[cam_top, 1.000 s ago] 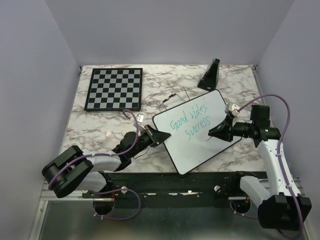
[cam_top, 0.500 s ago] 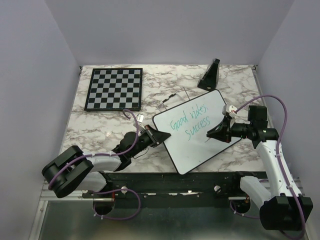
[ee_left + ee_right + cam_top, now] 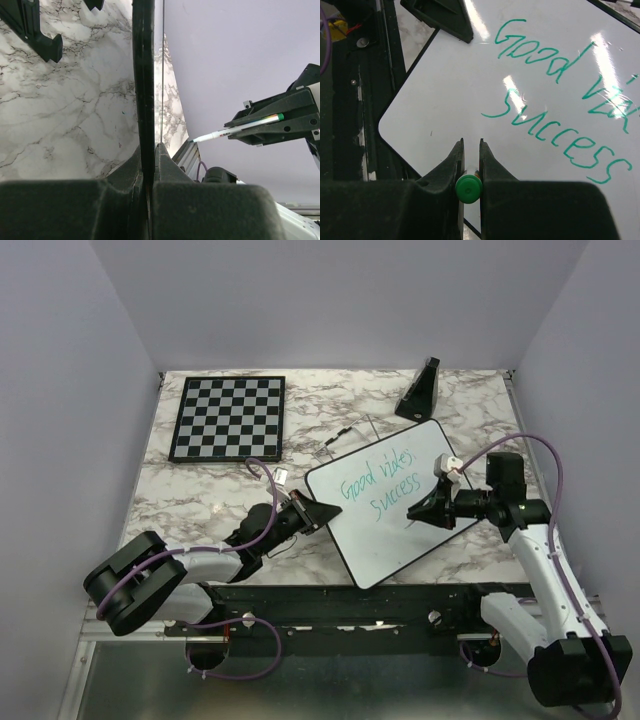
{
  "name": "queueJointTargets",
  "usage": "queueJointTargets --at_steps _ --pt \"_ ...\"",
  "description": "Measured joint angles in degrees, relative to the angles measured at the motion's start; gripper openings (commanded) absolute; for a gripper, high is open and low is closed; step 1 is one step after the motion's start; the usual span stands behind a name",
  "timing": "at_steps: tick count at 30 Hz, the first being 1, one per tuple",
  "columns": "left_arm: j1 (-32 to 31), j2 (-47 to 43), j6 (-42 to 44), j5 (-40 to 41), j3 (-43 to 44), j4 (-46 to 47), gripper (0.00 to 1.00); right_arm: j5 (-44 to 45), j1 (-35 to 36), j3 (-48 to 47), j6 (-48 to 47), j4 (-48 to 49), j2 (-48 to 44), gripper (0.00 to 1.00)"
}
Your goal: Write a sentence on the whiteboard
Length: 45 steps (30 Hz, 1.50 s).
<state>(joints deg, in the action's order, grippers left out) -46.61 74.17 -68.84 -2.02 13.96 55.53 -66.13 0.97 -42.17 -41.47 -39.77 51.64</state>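
Observation:
The whiteboard (image 3: 395, 545) lies tilted on the marble table. The sentence (image 3: 380, 488) is in green and shows two lines, "Good vibes" and "Success", also seen in the right wrist view (image 3: 555, 95). My left gripper (image 3: 318, 512) is shut on the board's left rim (image 3: 143, 75), with both jaws pressed on the black edge. My right gripper (image 3: 420, 512) is shut on a green-capped marker (image 3: 469, 188) and hovers over the bare board below "Success". The marker (image 3: 235, 130) points at the board. I cannot tell whether its tip touches.
A black-and-white chessboard (image 3: 228, 417) lies at the back left. A black wedge-shaped stand (image 3: 420, 390) sits behind the whiteboard. A small white item (image 3: 283, 477) and thin black bits (image 3: 340, 435) lie between the chessboard and the whiteboard. Purple walls enclose the table.
My right gripper has moved left and slightly toward me with the marker, further over the board below "Success". The left gripper and the board have not moved.

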Motion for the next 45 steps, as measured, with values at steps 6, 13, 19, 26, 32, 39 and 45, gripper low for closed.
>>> queueJointTargets --at_steps 6,13,19,26,32,39,45 --pt "-0.02 0.0 0.0 0.0 0.0 0.0 0.0 5.81 6.49 0.87 4.02 4.72 -1.53 0.0" --pt "0.0 0.0 -0.02 0.02 0.0 0.0 0.0 12.5 6.95 0.85 8.15 10.4 -0.79 0.01" --pt "0.0 0.81 -0.24 0.0 0.0 0.74 0.0 12.39 13.35 2.05 8.41 12.87 -0.31 0.01" --pt "0.0 1.18 -0.61 0.0 0.02 0.98 0.0 14.97 16.74 3.54 8.72 16.22 0.9 0.01" --pt "0.0 1.27 -0.66 0.0 0.02 1.01 0.0 18.45 17.35 3.56 8.72 16.57 2.99 0.01" --pt "0.0 1.29 -0.63 0.0 0.02 1.03 0.0 20.06 18.16 3.56 8.94 17.38 4.24 0.0" --pt "-0.02 1.36 -0.66 -0.04 0.02 1.03 0.0 20.0 20.04 3.56 9.35 18.01 4.35 0.01"
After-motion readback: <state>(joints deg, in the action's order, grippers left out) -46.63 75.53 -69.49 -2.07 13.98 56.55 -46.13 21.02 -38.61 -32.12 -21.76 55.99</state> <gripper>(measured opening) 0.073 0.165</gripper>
